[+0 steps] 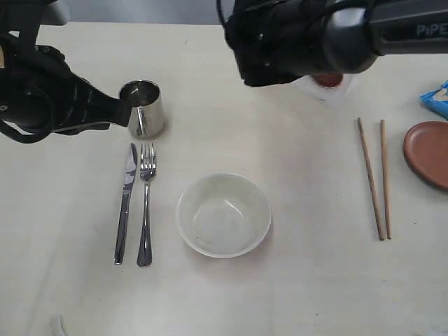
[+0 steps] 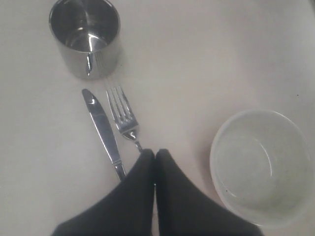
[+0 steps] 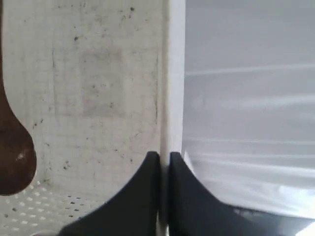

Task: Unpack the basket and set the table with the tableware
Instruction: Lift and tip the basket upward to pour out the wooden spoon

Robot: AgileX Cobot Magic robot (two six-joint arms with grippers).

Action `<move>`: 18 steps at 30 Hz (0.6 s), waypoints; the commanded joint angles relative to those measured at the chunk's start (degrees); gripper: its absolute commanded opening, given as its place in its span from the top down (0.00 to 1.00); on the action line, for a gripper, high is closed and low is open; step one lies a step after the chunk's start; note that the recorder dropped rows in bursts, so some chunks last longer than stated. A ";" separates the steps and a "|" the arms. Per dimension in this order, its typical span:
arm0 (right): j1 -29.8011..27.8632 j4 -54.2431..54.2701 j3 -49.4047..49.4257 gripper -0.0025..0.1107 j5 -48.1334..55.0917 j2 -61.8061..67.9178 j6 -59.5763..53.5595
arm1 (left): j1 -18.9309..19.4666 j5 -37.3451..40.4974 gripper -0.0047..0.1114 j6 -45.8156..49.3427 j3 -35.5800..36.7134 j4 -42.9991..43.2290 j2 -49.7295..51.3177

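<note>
So our right pincer (image 3: 164, 158) was clamped on the wall of the basket (image 3: 98, 73), with the wooden spoon (image 3: 12, 157) inside it. Our left pincer (image 2: 155, 156) was closed and empty, near the mug (image 2: 86, 42), knife (image 2: 101, 125) and fork (image 2: 122, 113) on the worktop (image 2: 206, 59).

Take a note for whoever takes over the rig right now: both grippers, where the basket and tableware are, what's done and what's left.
Left gripper: jaws shut, empty, above the table.
Right gripper: jaws shut on the basket rim.
Done: mug, knife, fork, bowl, chopsticks and plate are laid out on the table.
Left: the spoon is in the basket; take it out and set it down.
</note>
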 commanded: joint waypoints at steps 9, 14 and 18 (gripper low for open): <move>5.06 0.74 3.95 0.98 1.66 -0.97 0.29 | 0.01 -0.30 0.96 0.18 -0.04 -0.85 -0.51; 3.53 -4.41 5.75 0.98 1.66 -0.60 0.33 | 0.01 -0.17 0.96 0.61 -0.04 -0.62 -0.51; -1.73 3.28 5.62 0.98 1.66 -0.98 -0.17 | 0.01 -0.06 0.96 0.61 -0.04 -0.62 -0.51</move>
